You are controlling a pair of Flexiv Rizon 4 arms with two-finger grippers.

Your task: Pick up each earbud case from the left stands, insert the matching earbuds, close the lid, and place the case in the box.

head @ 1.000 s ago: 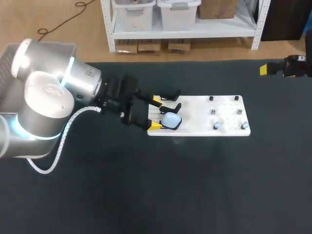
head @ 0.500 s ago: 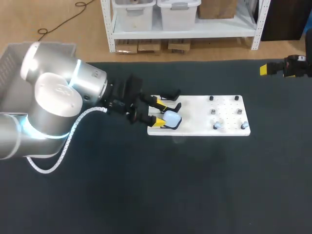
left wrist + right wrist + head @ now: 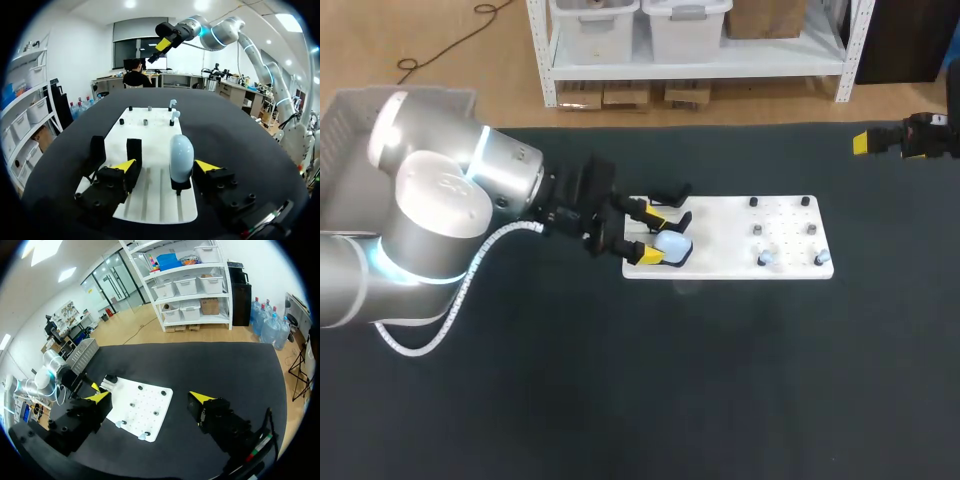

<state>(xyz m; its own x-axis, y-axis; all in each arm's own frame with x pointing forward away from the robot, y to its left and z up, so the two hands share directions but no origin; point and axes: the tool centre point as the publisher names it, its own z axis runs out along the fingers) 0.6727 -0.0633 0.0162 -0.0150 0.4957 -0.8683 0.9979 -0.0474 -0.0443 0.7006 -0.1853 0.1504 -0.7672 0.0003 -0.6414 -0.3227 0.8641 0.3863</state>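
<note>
Pale blue, the earbud case (image 3: pixel 181 157) stands upright on its stand (image 3: pixel 181 186) at the left end of the white board (image 3: pixel 150 197), so your left pincer (image 3: pixel 165 166), fingers apart either side and not yet clamped, seems poised to grip it.

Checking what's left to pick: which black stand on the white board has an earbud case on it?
The stand between the open fingers of the left gripper: it alone carries a pale blue case. The two stands beside it are bare.
</note>
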